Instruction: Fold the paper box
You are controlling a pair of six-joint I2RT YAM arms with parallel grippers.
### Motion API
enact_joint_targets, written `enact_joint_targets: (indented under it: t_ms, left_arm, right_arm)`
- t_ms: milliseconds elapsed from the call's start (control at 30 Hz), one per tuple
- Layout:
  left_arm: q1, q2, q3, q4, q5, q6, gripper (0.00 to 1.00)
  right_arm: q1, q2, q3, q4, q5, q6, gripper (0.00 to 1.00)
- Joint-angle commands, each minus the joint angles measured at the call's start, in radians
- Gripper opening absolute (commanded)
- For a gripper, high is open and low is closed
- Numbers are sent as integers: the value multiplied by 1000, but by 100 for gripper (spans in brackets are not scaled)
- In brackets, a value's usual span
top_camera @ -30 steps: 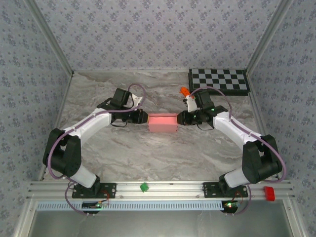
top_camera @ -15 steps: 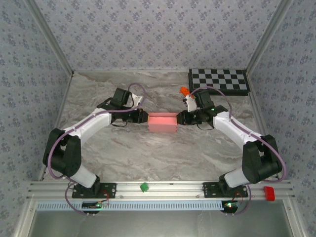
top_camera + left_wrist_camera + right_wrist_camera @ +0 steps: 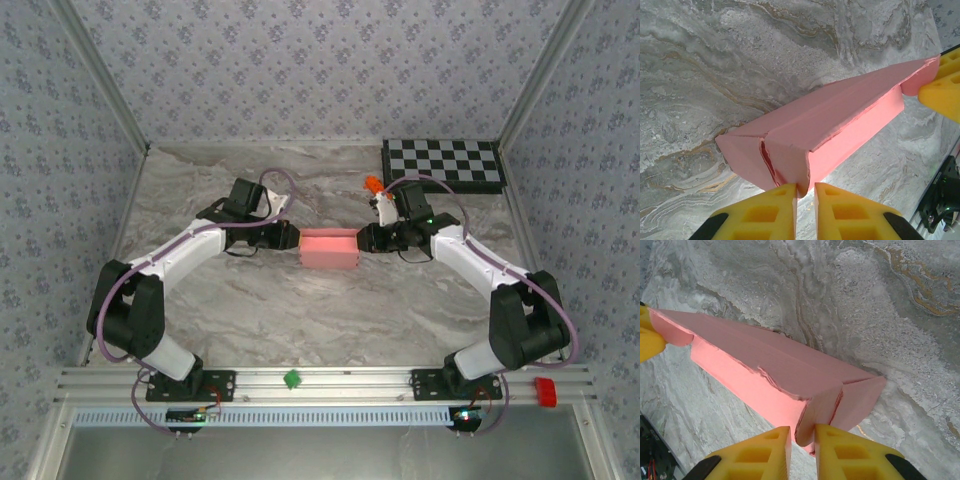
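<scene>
**Change.** Over the last second the top view shows no visible shift. Both arms keep the same reach toward the middle of the surface [image 3: 250, 300], and the box [image 3: 330, 248] lies where it did, with the same outline. Judgement: this is a hold phase, with both ends pressed or steadied and no new fold being driven. The box already reads as a formed rectangular body, so the task looks well advanced. What probably remains is seating the end flaps.

**Claws.** The left claw [image 3: 805, 187] is closed to a narrow slit on the lower edge of the box's left end flap, and card sits between its fingers. The right claw [image 3: 802, 430] is closed the same way on the right end flap. In each wrist view the other claw's yellow fingers touch the far end of the box.

**Box position.** It sits mid-surface, directly between the two claws, with its long axis running left to right. I cannot tell whether it rests on the surface or is lifted slightly.

**Container and contents.**
- The box is the only container.
- Both wrist views show long panels folded over, and a seam at each end where two flaps meet without lying quite flush.
- The interior is hidden, and nothing can be seen inside.
- The checkerboard [image 3: 442, 163] and the orange block [image 3: 372, 185] lie apart from the box at the far right.
</scene>
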Motion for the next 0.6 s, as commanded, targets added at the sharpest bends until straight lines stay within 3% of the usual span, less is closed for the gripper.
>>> enact_joint_targets:
  t_ms: [0, 567]
  left_arm:
    - [-8, 16, 14, -23, 0, 16, 16]
    - [-21, 26, 16, -45, -24, 26, 14]
  right_arm:
    - [3, 10, 23, 5, -19, 11, 19]
    - [5, 24, 10, -19, 18, -4, 12]
